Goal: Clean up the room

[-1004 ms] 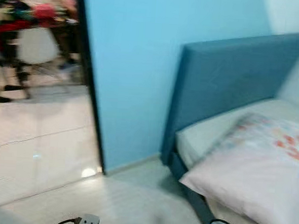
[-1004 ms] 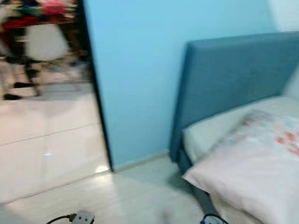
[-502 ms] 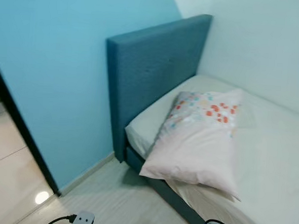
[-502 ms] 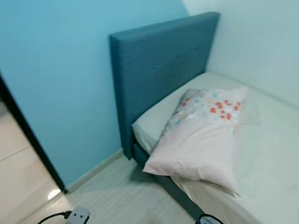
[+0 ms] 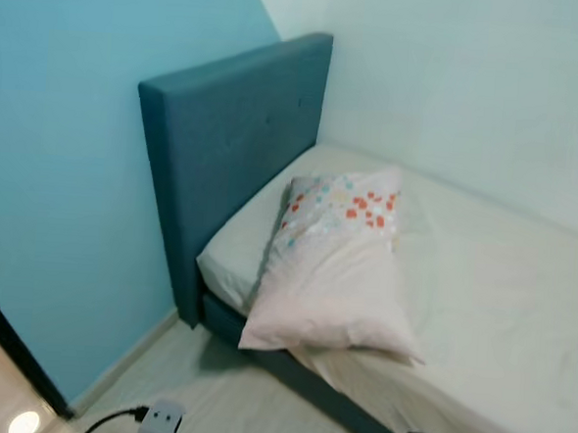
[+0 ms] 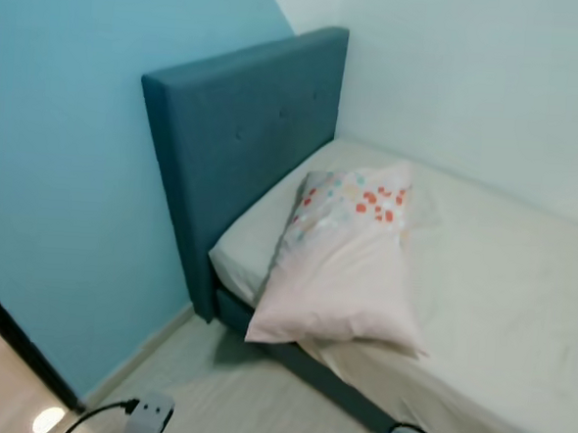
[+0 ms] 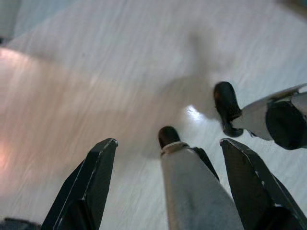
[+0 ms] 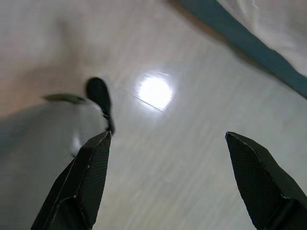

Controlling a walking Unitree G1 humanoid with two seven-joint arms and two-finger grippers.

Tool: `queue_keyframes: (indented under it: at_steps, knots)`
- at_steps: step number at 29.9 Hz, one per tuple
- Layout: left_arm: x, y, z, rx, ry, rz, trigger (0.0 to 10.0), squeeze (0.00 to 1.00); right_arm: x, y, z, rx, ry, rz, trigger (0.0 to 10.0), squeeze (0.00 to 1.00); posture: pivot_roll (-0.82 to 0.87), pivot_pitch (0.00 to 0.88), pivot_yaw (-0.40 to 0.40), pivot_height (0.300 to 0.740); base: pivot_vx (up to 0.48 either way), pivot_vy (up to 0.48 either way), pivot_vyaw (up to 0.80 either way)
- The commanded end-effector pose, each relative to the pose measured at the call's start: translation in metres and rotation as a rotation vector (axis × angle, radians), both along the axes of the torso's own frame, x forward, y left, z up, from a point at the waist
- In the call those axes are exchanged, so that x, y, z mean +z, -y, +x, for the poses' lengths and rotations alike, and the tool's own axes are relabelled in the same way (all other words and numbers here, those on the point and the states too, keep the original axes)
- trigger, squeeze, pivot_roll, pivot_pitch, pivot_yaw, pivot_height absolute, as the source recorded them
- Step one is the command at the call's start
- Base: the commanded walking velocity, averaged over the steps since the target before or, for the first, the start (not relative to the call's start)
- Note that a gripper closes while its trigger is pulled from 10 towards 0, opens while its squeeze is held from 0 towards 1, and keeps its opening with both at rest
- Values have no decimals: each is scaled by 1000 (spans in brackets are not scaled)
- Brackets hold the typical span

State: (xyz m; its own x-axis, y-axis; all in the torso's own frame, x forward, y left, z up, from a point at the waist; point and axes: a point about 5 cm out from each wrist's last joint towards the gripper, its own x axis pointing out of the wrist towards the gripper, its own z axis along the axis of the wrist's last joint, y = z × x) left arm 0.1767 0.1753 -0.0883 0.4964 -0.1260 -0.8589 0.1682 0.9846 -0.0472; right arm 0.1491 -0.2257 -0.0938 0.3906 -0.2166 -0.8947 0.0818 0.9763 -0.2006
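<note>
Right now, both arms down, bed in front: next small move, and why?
Probably step closer to the bed and raise the right gripper toward the pillow. The pillow lies askew, its lower corner overhanging the mattress edge, while both grippers, left gripper included, point open at the floor.

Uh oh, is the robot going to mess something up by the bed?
Maybe. The pillow lies crooked, with one corner hanging over the edge of the bed, so a clumsy nudge might slide it onto the floor. The robot also stands close to the bed's blue base, so a step forward might bump it. Both the left gripper and the right gripper hang low over the floor with jaws open, holding nothing.
</note>
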Motion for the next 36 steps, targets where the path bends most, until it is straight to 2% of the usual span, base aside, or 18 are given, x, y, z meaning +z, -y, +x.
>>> queue_keyframes:
  at_steps: [1,16,36]
  knots:
    - [0,-2,0,18,4,-3,10000,0,2,0,5,21,17,-4,10000,0,53,0,5,740,292,0,0]
    - [3,0,7,18,25,-21,10000,0,0,-7,4,15,14,11,10000,0,51,8,12,740,286,0,0]
    - [8,5,17,14,57,-42,10000,0,1,-6,5,8,16,16,10000,0,49,6,16,740,274,0,0]
